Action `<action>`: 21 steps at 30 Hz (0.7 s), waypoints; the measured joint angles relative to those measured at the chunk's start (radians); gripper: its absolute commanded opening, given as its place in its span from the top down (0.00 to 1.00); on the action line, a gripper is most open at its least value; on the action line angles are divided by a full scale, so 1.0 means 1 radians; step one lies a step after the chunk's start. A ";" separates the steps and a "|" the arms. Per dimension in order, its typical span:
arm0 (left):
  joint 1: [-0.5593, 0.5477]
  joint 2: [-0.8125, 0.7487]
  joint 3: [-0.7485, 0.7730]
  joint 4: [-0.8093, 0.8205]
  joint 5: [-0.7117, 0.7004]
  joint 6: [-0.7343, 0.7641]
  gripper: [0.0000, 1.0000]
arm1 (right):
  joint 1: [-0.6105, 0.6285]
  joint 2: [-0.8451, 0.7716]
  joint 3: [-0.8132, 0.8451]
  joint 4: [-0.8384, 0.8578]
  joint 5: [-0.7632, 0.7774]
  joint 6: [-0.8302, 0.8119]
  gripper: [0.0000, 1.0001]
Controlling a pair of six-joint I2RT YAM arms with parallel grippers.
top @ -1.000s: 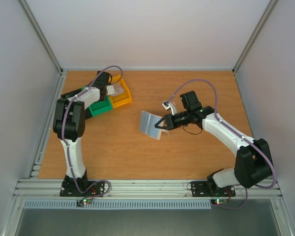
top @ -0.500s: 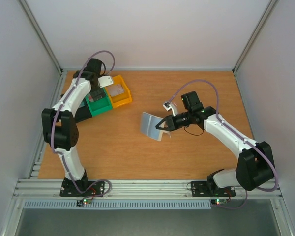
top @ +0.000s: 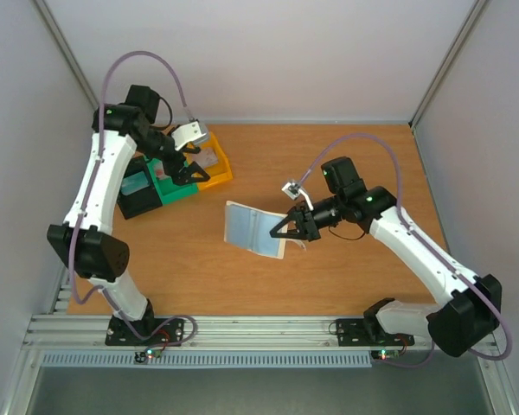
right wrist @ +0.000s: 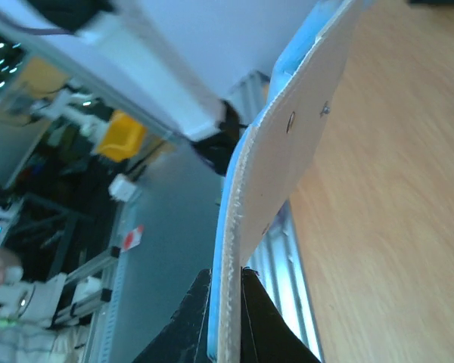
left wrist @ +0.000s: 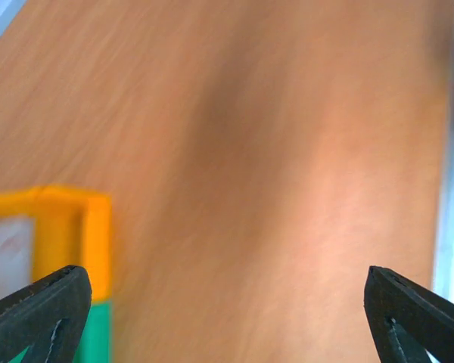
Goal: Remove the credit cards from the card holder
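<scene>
The card holder, a pale blue folding sleeve, is spread open in the air above mid-table, held by its right end. My right gripper is shut on that right edge. In the right wrist view the holder stands edge-on between my right gripper's closed jaws. My left gripper is open and empty, hanging over the green and yellow bins. Its jaws stand wide apart in the left wrist view. A pale flat piece lies in the yellow bin and a pale bluish piece in the black bin. I cannot tell whether they are cards.
A black bin, a green bin and a yellow bin stand in a row at the back left. The yellow bin's corner shows in the left wrist view. White walls enclose the wooden table.
My left arm has risen and its gripper has swung up from the green and yellow bins. My right gripper has lifted the holder higher; it now spreads wider.
</scene>
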 measured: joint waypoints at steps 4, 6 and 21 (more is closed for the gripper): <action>-0.012 -0.039 0.032 -0.134 0.250 0.089 0.04 | 0.009 -0.040 0.091 -0.079 -0.143 -0.126 0.98; -0.012 -0.040 0.032 -0.170 0.321 0.098 0.07 | 0.009 -0.059 0.122 -0.109 -0.197 -0.169 0.98; -0.028 -0.060 -0.043 -0.221 0.740 0.201 0.01 | 0.010 -0.105 0.178 -0.079 0.117 -0.089 0.99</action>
